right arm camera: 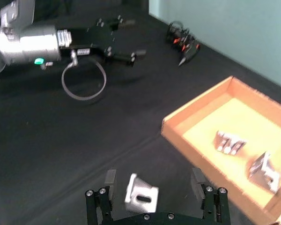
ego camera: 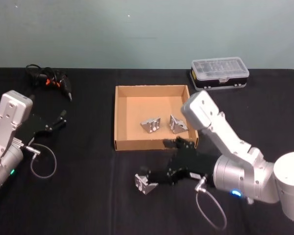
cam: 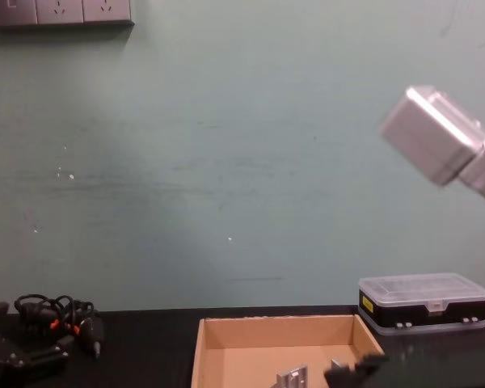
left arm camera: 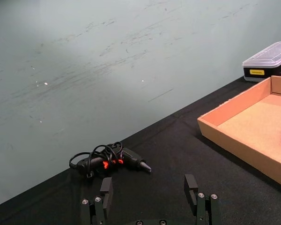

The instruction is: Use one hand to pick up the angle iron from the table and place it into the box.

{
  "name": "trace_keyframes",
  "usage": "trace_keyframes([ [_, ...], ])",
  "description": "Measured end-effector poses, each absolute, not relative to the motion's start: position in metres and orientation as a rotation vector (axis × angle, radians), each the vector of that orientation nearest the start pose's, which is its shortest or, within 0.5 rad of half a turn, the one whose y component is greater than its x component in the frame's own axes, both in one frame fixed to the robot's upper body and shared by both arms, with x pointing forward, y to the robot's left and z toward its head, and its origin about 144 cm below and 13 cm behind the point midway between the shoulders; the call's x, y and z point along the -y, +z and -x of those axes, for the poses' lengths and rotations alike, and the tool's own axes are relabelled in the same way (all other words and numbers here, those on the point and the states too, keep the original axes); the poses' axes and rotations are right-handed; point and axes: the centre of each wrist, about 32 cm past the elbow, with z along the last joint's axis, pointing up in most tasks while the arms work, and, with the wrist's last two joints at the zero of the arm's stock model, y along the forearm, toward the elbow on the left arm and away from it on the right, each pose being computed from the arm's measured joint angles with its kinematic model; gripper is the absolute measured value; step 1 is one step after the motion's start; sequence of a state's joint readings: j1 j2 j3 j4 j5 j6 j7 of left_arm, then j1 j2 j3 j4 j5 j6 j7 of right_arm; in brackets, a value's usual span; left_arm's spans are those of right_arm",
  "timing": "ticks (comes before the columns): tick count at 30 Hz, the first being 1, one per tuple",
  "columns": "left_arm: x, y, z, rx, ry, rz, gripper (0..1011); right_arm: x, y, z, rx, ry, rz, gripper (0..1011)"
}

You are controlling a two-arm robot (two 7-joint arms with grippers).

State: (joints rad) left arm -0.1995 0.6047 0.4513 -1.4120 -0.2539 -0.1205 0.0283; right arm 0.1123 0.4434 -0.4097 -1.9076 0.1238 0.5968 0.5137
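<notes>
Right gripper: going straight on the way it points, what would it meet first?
Most likely the angle iron on the table: it lies just ahead, beyond the open fingers of the right gripper.

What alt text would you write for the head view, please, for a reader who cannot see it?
The right claw is open near a silver angle iron on the black table, just on the robot's side of a tan cardboard box that holds two more angle irons. The left claw rests open at the table's left side.
</notes>
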Motion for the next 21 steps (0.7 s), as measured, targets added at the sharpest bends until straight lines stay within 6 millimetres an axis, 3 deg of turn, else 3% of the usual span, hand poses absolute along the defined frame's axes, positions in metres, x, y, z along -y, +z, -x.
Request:
trace_keyframes([
  [21,-0.310,1.140,-0.489,0.285,1.248,-0.304,1000,0.179,1.229,-0.437,-0.073,-0.637,0.598,1002],
])
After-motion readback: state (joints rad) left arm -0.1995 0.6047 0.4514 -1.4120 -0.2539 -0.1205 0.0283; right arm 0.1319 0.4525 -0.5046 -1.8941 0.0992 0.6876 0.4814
